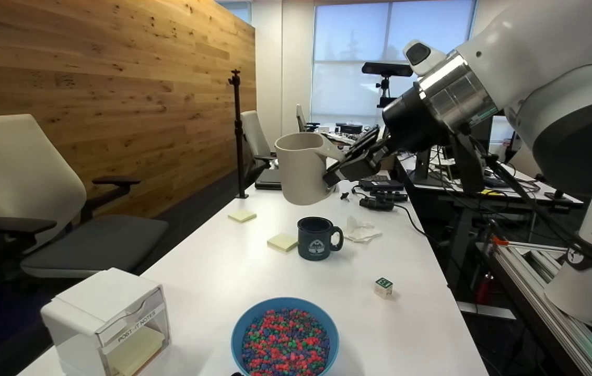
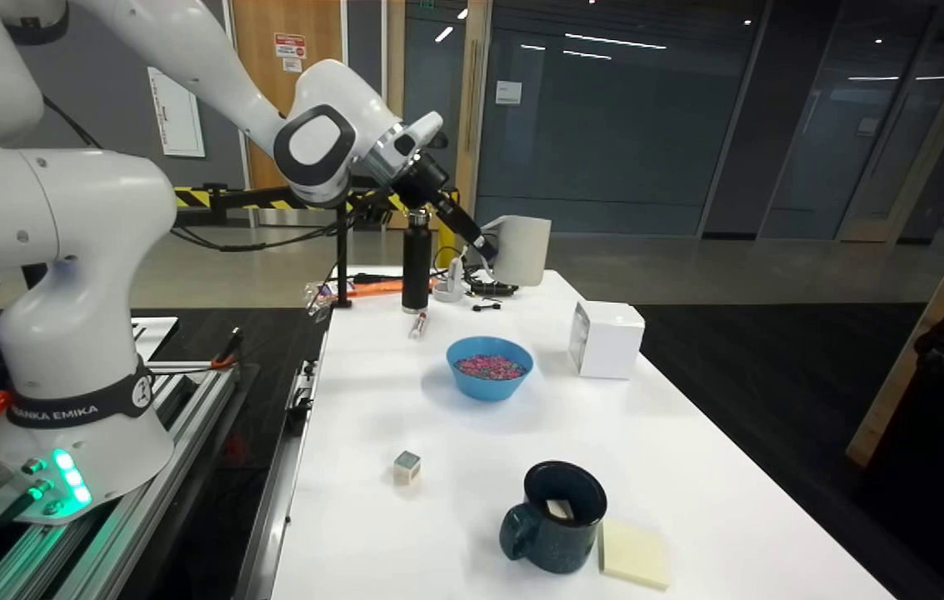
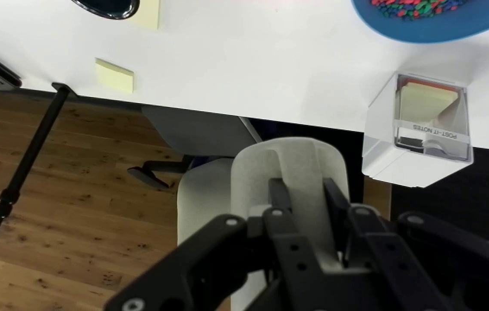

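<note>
1. The jaws are clenched on the handle (image 3: 307,190) of the pale mug (image 1: 302,175).
2. Its body sits just beyond them, mouth upward (slightly tilted, I'd say), raised clear of the tabletop (image 1: 212,292).

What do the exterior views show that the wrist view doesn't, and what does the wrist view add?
Only the exterior views: the small cube and the robot's arm, in both; a crumpled tissue and a black bottle, in an exterior view each.

Only the wrist view: no extra object I can make out, just the look along the fingers, one either side of the handle of the cream mug.

Shared: that mug, the gripper, the note box, plus the blue bowl and dark mug, both cut off in the wrist view.
</note>
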